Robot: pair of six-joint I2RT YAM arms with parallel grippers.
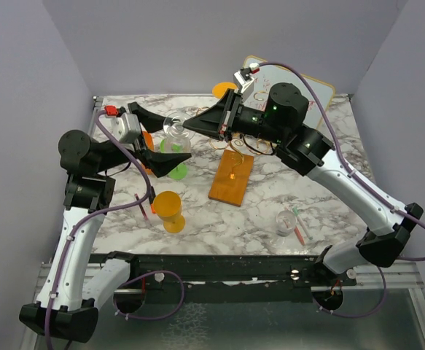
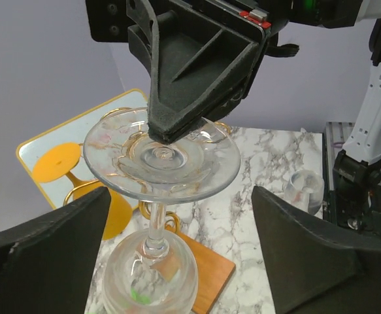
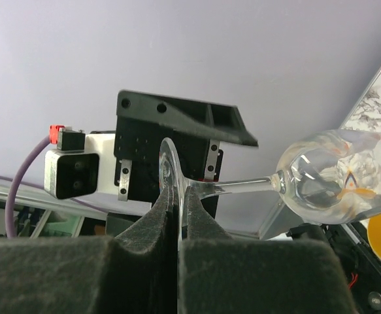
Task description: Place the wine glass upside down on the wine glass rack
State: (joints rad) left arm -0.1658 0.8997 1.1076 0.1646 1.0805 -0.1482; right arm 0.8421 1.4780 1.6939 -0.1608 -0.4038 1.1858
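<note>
Gripping the wine glass [image 2: 177, 173] by the edge of its round foot, the right pincer [image 3: 177, 196] is closed tight on the thin disc. In the right wrist view the stem runs from there toward the bowl at the right of the frame. The left pincer [image 1: 157, 138] stands wide open and holds nothing; its fingers [image 2: 46, 255] sit either side of the bowl with a clear gap on both sides. The glass hangs in the air in the upper-left middle of the top view, left of the wine glass rack [image 1: 231, 179] and not touching it. It seems to be foot-up, though the angle makes that hard to confirm. The rack stands on the marble worktop [image 1: 307, 189].
</note>
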